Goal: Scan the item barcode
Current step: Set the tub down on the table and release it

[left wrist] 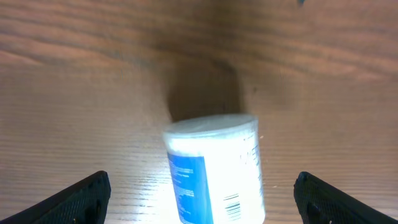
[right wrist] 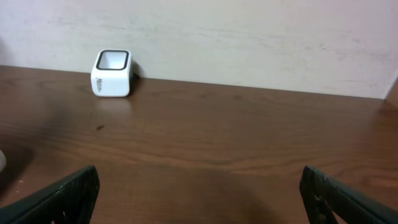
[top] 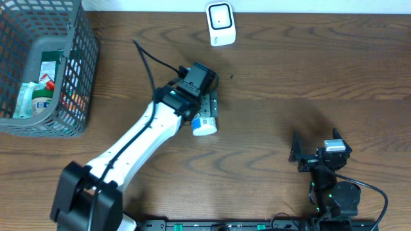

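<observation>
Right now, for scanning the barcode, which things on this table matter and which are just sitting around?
For the job: white tub with blue label, white scanner box, left claw open over the tub.
Lying about: wire basket, packets in it, idle right claw, open.

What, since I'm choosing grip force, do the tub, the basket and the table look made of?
Tub: probably plastic, white and smooth, with a glossy blue printed label and a barcode.
Basket: grey open mesh, either plastic or coated wire; the look leaves it open.
Table: dark brown wood grain with a slight sheen, either solid wood or laminate.
</observation>
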Robot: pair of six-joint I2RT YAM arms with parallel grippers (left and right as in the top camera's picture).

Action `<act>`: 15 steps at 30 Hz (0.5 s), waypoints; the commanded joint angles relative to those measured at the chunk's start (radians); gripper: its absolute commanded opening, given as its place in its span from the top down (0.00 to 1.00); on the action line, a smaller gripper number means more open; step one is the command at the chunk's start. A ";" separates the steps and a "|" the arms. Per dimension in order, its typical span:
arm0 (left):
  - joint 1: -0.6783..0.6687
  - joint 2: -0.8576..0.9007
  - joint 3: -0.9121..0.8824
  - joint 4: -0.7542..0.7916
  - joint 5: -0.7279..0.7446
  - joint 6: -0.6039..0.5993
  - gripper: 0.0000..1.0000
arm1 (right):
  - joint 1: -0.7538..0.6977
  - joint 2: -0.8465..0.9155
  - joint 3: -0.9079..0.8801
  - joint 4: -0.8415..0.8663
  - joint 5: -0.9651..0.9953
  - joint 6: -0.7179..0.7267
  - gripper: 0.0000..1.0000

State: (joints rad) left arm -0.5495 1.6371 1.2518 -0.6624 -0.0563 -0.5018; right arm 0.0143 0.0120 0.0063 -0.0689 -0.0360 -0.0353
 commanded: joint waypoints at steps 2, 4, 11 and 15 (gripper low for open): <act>0.030 -0.052 0.043 -0.019 -0.016 -0.016 0.05 | 0.006 -0.005 -0.001 -0.003 0.002 0.012 0.01; 0.041 -0.053 0.063 -0.048 -0.016 -0.015 0.05 | 0.006 -0.005 -0.001 -0.003 0.002 0.012 0.01; 0.097 -0.051 0.311 -0.249 -0.016 0.116 0.05 | 0.006 -0.005 -0.001 -0.003 0.002 0.012 0.01; 0.189 -0.029 0.673 -0.461 -0.041 0.177 0.05 | 0.006 -0.005 -0.001 -0.003 0.002 0.012 0.01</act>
State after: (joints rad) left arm -0.4274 1.6131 1.6867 -1.0515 -0.0578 -0.4042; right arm 0.0143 0.0120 0.0063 -0.0689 -0.0364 -0.0357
